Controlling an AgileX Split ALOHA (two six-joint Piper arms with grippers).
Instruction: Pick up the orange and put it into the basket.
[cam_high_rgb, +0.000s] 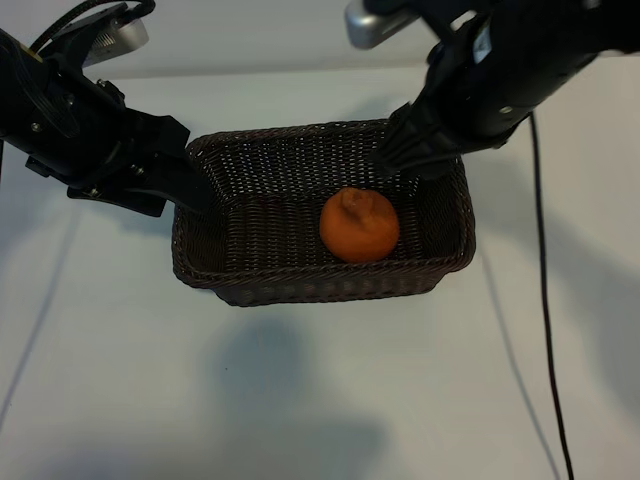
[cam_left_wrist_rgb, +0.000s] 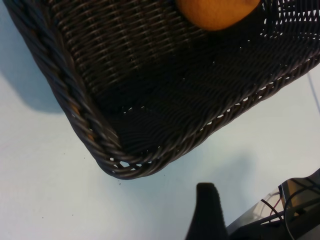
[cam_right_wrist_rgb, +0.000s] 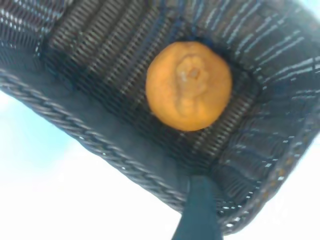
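Note:
The orange (cam_high_rgb: 359, 226) lies free on the floor of the dark wicker basket (cam_high_rgb: 300, 285), right of its middle, knob turned up. The right wrist view looks down on the orange (cam_right_wrist_rgb: 189, 85) inside the basket (cam_right_wrist_rgb: 100, 135). My right gripper (cam_high_rgb: 397, 155) hangs open over the basket's back right corner, above the orange and apart from it; one of its fingers (cam_right_wrist_rgb: 200, 212) shows. My left gripper (cam_high_rgb: 196, 196) stands open at the basket's left rim with nothing in it. One left finger (cam_left_wrist_rgb: 207, 210) shows over the table, beyond the basket's corner (cam_left_wrist_rgb: 115, 160).
The basket rests on a plain white table (cam_high_rgb: 300, 400). A black cable (cam_high_rgb: 545, 300) runs down the table to the right of the basket. Both black arms reach in from the back corners.

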